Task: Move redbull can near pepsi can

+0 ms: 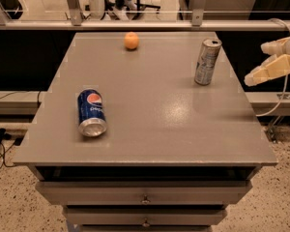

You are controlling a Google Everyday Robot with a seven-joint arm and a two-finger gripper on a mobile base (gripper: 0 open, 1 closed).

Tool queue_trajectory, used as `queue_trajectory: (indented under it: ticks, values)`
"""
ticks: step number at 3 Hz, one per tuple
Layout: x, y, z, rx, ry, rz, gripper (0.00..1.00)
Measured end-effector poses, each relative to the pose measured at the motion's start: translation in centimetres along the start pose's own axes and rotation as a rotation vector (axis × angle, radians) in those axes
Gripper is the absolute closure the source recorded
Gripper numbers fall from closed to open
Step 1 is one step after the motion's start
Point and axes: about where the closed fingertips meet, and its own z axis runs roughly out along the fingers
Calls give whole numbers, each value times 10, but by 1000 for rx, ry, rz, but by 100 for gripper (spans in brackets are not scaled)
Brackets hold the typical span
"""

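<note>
The redbull can (206,62), slim and silver-grey, stands upright at the right rear of the grey table (150,129). The pepsi can (91,112), dark blue with the round logo, lies on its side at the left front, silver end toward me. My gripper (268,59) with cream fingers is at the right edge of the view, beyond the table's right side and to the right of the redbull can. It is open and holds nothing.
An orange (131,40) sits at the table's rear centre. A metal rail (135,25) runs behind the table. Drawers (145,197) are below the front edge. A white cable (275,105) hangs at the right.
</note>
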Motion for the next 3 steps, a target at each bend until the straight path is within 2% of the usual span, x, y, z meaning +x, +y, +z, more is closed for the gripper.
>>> queue_trajectory:
  ticks: [1, 2, 3]
  values:
    - [-15, 0, 29, -20, -136, 77, 0]
    - [-40, 0, 73, -39, -295, 117, 0]
    - [-51, 1, 94, -51, -357, 124, 0]
